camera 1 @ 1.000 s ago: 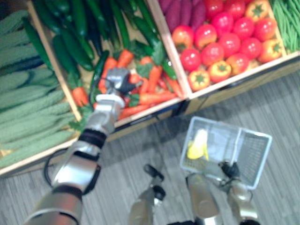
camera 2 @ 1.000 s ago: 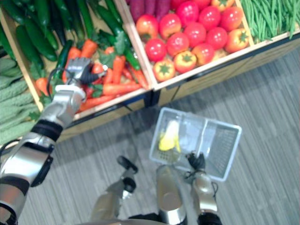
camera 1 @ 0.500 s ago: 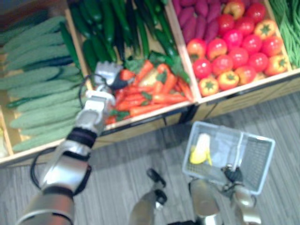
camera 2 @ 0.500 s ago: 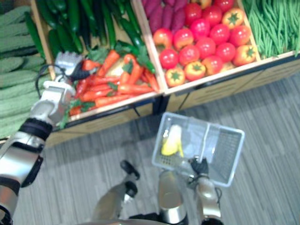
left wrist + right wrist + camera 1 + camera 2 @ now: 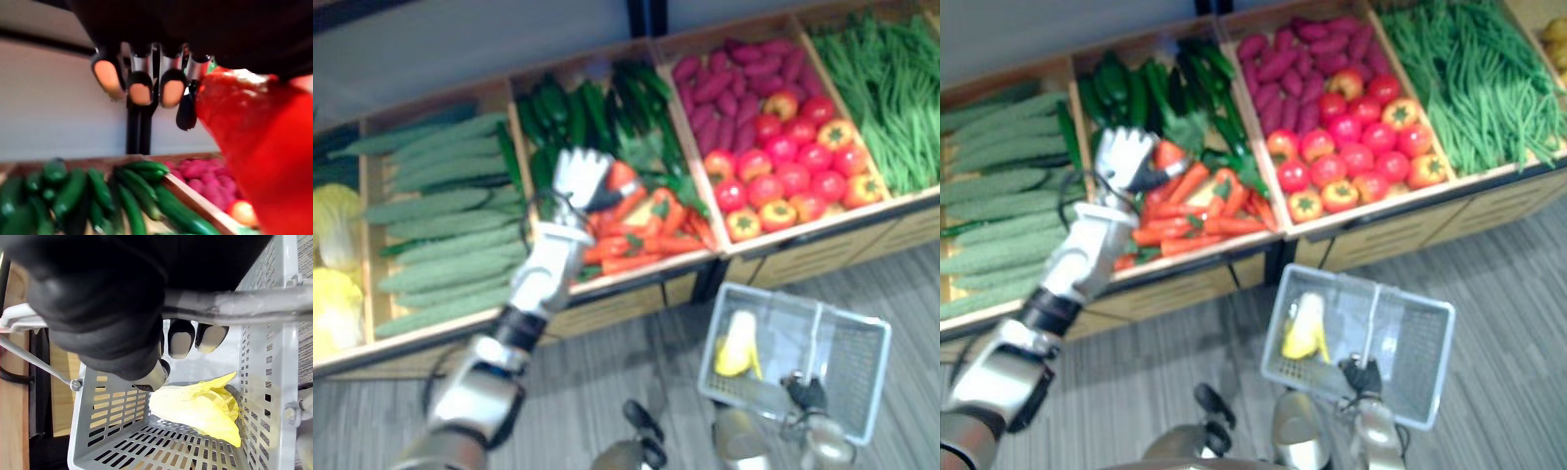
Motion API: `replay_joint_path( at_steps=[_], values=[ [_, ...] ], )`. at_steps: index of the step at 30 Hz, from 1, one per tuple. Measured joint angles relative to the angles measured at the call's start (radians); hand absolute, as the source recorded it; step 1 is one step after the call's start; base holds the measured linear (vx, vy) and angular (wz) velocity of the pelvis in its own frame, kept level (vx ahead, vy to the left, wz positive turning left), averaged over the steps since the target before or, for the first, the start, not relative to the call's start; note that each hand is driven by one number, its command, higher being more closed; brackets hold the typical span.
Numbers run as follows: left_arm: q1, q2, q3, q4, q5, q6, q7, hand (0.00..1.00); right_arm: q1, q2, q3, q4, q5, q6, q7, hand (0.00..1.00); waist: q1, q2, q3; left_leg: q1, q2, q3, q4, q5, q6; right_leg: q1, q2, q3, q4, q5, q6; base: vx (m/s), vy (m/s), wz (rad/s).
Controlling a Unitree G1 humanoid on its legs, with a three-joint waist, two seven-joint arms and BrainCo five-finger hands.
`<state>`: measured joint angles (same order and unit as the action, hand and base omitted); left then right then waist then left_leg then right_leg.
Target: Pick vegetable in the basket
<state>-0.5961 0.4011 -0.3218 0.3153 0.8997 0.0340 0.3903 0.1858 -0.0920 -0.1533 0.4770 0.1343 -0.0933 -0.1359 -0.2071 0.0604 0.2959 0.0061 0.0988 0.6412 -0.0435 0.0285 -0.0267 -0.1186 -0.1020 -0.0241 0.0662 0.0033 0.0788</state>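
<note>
While left hand (image 5: 579, 178) curls round red vegetable (image 5: 254, 147) and right hand (image 5: 107, 308) clamps basket (image 5: 122, 440) handle, watch carry: loose hold, and you drop it short onto floor (image 5: 1185, 343).

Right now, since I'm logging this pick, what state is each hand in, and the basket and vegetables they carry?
left hand: shut on the red-orange vegetable.
red-orange vegetable: gripped in the left hand.
right hand: shut on the basket handle.
basket: carried upright by its handle.
yellow leafy vegetable: lying inside the basket.
</note>
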Motion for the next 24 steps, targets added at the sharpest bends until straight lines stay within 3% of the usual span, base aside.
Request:
replay_joint_path(
  at_steps=[1, 2, 3, 4, 5, 7, 8, 9, 10, 11, 12, 13, 16, 17, 19, 21, 22, 24],
  values=[
    [0.094, -0.047, 0.022, -0.032, -0.041, -0.004, -0.001, 1.00, -0.024, -0.007, 0.002, -0.001, 0.000, 0.009, -0.011, 1.00, 0.020, -0.002, -0.001, 0.009, 0.014, 0.062, 0.054, -0.033, 0.007, -0.030, -0.064, -0.178, 0.095, -0.072, -0.082, -0.03, 0.005, -0.91],
    [0.154, -0.064, 0.038, -0.058, -0.073, -0.011, -0.001, 1.00, -0.044, -0.009, 0.002, -0.001, -0.002, 0.012, -0.024, 1.00, 0.027, -0.002, -0.002, 0.015, 0.026, 0.096, 0.083, -0.054, 0.015, -0.038, -0.114, -0.296, 0.145, -0.096, -0.122, -0.03, 0.036, -1.54],
    [0.271, -0.091, 0.065, -0.113, -0.118, -0.029, -0.003, 1.00, -0.082, -0.026, 0.008, -0.002, -0.022, 0.020, -0.032, 1.00, 0.038, -0.003, -0.006, 0.029, 0.056, 0.169, 0.136, -0.101, 0.017, -0.035, -0.234, -0.545, 0.261, -0.120, -0.171, 0.00, 0.033, -1.45],
    [0.324, -0.103, 0.076, -0.137, -0.143, -0.038, -0.006, 1.00, -0.094, -0.030, 0.017, -0.002, -0.040, 0.025, -0.031, 1.00, 0.053, -0.012, -0.010, 0.038, 0.067, 0.203, 0.164, -0.125, 0.015, -0.035, -0.288, -0.650, 0.312, -0.129, -0.185, 0.08, -0.045, -1.92],
    [0.411, -0.128, 0.095, -0.172, -0.182, -0.047, -0.011, 1.00, -0.105, -0.021, 0.039, -0.003, -0.064, 0.031, -0.027, 1.00, 0.083, -0.029, -0.021, 0.047, 0.105, 0.274, 0.241, -0.162, -0.015, -0.026, -0.325, -0.739, 0.336, -0.108, -0.152, 0.12, -0.123, -1.64],
    [0.511, -0.186, 0.103, -0.172, -0.229, -0.051, -0.050, 1.00, -0.098, 0.006, 0.059, -0.048, -0.097, 0.050, -0.014, 1.00, 0.085, -0.006, -0.023, 0.057, 0.236, 0.340, 0.409, -0.220, -0.038, -0.036, -0.234, -0.688, 0.309, -0.100, -0.096, 0.19, -0.229, -1.66],
    [0.559, -0.218, 0.102, -0.146, -0.242, -0.070, -0.075, 1.00, -0.083, 0.014, 0.084, -0.074, -0.102, 0.069, -0.006, 1.00, 0.090, -0.007, -0.024, 0.068, 0.322, 0.348, 0.545, -0.227, -0.023, -0.038, -0.180, -0.628, 0.300, -0.119, -0.079, 0.19, -0.257, -1.48],
    [0.579, -0.233, 0.097, -0.129, -0.260, -0.074, -0.088, 1.00, -0.073, 0.014, 0.095, -0.084, -0.108, 0.073, -0.003, 1.00, 0.095, -0.005, -0.026, 0.067, 0.367, 0.319, 0.611, -0.223, 0.013, -0.034, -0.153, -0.599, 0.300, -0.129, -0.089, 0.18, -0.269, -1.85],
    [0.615, -0.265, 0.087, -0.086, -0.271, -0.077, -0.108, 1.00, -0.053, 0.012, 0.112, -0.114, -0.119, 0.083, 0.009, 1.00, 0.107, 0.000, -0.029, 0.045, 0.436, 0.207, 0.743, -0.188, 0.113, -0.030, -0.091, -0.529, 0.299, -0.151, -0.106, 0.13, -0.217, -1.59],
    [0.631, -0.279, 0.084, -0.064, -0.276, -0.080, -0.118, 1.00, -0.039, 0.011, 0.125, -0.131, -0.123, 0.086, 0.014, 1.00, 0.109, 0.005, -0.033, 0.009, 0.455, 0.116, 0.803, -0.161, 0.144, -0.027, -0.058, -0.497, 0.290, -0.155, -0.113, 0.19, -0.214, -2.02],
    [0.647, -0.297, 0.062, -0.013, -0.309, -0.086, -0.130, 1.00, -0.020, 0.002, 0.155, -0.160, -0.133, 0.091, 0.016, 1.00, 0.114, 0.015, -0.042, -0.053, 0.417, -0.098, 0.863, -0.190, 0.075, -0.031, -0.015, -0.430, 0.276, -0.160, -0.117, 0.15, -0.100, -2.00],
    [0.647, -0.306, 0.043, 0.031, -0.310, -0.096, -0.140, 1.00, -0.015, -0.014, 0.181, -0.167, -0.135, 0.092, 0.018, 1.00, 0.119, 0.012, -0.042, -0.092, 0.335, -0.242, 0.876, -0.250, 0.016, -0.043, 0.013, -0.357, 0.270, -0.159, -0.127, 0.20, -0.061, -2.01],
    [0.657, -0.324, 0.013, 0.071, -0.328, -0.100, -0.139, 1.00, 0.011, -0.021, 0.244, -0.197, -0.135, 0.108, 0.037, 1.00, 0.135, 0.003, -0.044, -0.127, 0.187, -0.405, 0.775, -0.353, -0.026, -0.025, 0.090, -0.203, 0.233, -0.144, -0.146, 0.21, -0.023, -1.83],
    [0.661, -0.325, 0.011, 0.071, -0.338, -0.105, -0.138, 1.00, 0.012, -0.021, 0.261, -0.199, -0.135, 0.108, 0.043, 1.00, 0.138, 0.000, -0.046, -0.126, 0.155, -0.438, 0.722, -0.358, -0.033, -0.024, 0.107, -0.160, 0.227, -0.135, -0.151, 0.21, 0.019, -1.83],
    [0.669, -0.328, 0.011, 0.072, -0.347, -0.111, -0.133, 1.00, 0.004, -0.031, 0.338, -0.199, -0.137, 0.108, 0.062, 1.00, 0.173, 0.000, -0.047, -0.129, 0.024, -0.644, 0.561, -0.369, -0.039, -0.021, 0.161, 0.000, 0.175, -0.084, -0.138, 0.18, 0.072, -2.26],
    [0.668, -0.328, 0.005, 0.073, -0.347, -0.112, -0.129, 1.00, -0.013, -0.034, 0.383, -0.199, -0.138, 0.109, 0.079, 1.00, 0.185, 0.004, -0.050, -0.124, -0.044, -0.768, 0.466, -0.351, -0.032, -0.018, 0.193, 0.117, 0.140, -0.049, -0.119, 0.16, 0.123, -2.10],
    [0.663, -0.330, -0.009, 0.075, -0.347, -0.112, -0.128, 1.00, -0.023, -0.033, 0.400, -0.199, -0.137, 0.109, 0.092, 1.00, 0.180, 0.015, -0.057, -0.125, -0.045, -0.779, 0.412, -0.285, -0.026, -0.017, 0.215, 0.168, 0.127, -0.033, -0.101, 0.16, 0.155, -1.75],
    [0.635, -0.332, -0.036, 0.107, -0.349, -0.114, -0.129, 1.00, -0.025, -0.015, 0.410, -0.212, -0.135, 0.111, 0.105, 1.00, 0.179, -0.013, -0.069, -0.082, -0.045, -0.675, 0.357, -0.273, -0.004, -0.015, 0.204, 0.245, 0.096, -0.014, -0.071, 0.14, 0.209, -1.27]
  ],
)
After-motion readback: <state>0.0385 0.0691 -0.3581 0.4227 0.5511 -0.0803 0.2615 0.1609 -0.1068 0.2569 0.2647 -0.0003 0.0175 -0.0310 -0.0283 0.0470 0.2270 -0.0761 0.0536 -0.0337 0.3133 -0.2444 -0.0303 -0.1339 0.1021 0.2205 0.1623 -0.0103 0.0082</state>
